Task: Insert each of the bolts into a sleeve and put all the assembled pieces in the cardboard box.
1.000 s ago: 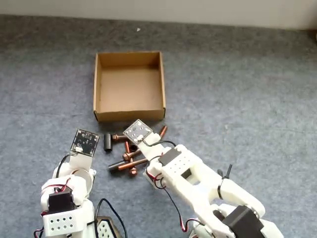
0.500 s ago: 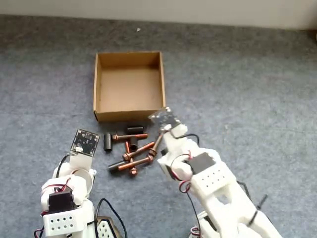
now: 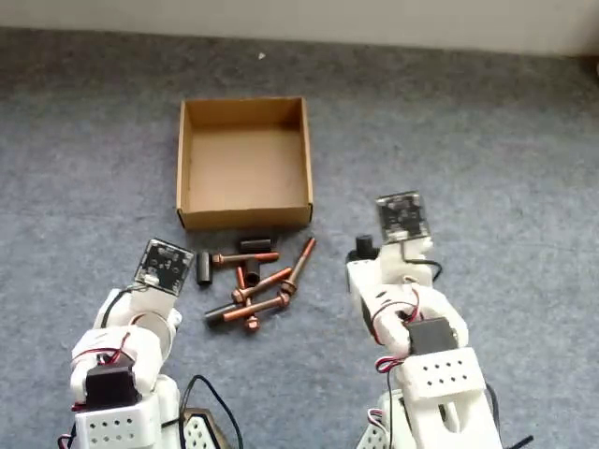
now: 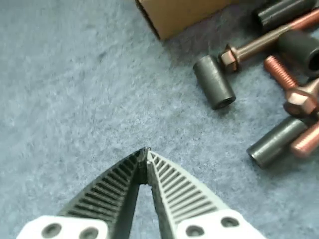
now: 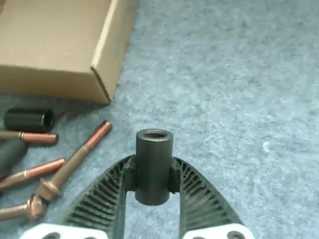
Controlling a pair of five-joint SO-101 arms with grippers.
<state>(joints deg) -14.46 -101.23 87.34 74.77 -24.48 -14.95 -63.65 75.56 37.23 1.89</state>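
right gripper [image 5: 153, 165]: fingers [image 5: 102, 196] pinched on a black sleeve [image 5: 154, 149]; sleeve is held roughly upright, open end up, to the right of the pile and apart from it
left gripper [image 4: 146, 158]: fingers [image 4: 174, 191] pressed together, nothing gripped; held over the grey surface [image 3: 487, 168] just left of the pile
bolts [image 3: 257, 288]: copper-coloured; laid loose on the surface in front of the box, several crossed
loose sleeves [image 3: 203, 267]: black; laid among the bolts, one at the pile's left edge near the left gripper
cardboard box [image 3: 245, 218]: open-topped; set just behind the pile
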